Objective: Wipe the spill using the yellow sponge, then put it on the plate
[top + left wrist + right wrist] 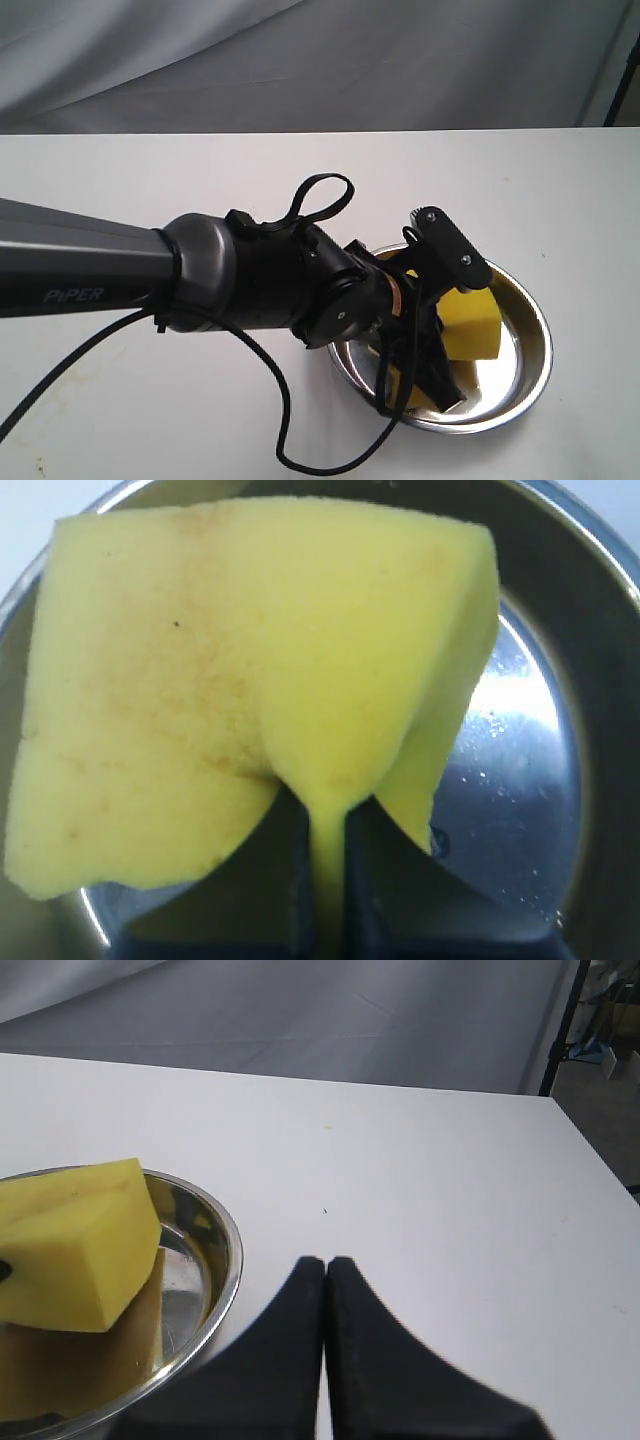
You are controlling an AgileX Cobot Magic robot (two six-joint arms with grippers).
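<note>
We found the bright yellow rectangular foam sponge [230, 680] pinched in the left gripper [328, 825]. The jaws were drawn narrow on the middle of one edge, hard enough that the foam was crushed to a thin neck between them and bulged out on either side. The relation that mattered for the coming move was vertical: the sponge hung inside the rim of the round shiny stainless-steel plate [535, 370], over its mirror-like floor and not over the white table [450, 1160], so we judged that opening the jaws would drop it into the dish. Whether its lowest corner already touched the metal we could not tell (the right wrist view showed a yellow reflection beneath it, which suggested a small gap). The block stood out from the fingertips towards the middle of the plate, its stained broad face turned to the left wrist camera. Its long axis, as far as we could judge, ran across the line of the fingers and not along it, and its upper edge stood above the rim. The right gripper [325, 1270] hung empty with its fingers pressed together over bare table, near the plate but apart from it, so the left arm was plainly the nearer one. No spill showed in any view.
</note>
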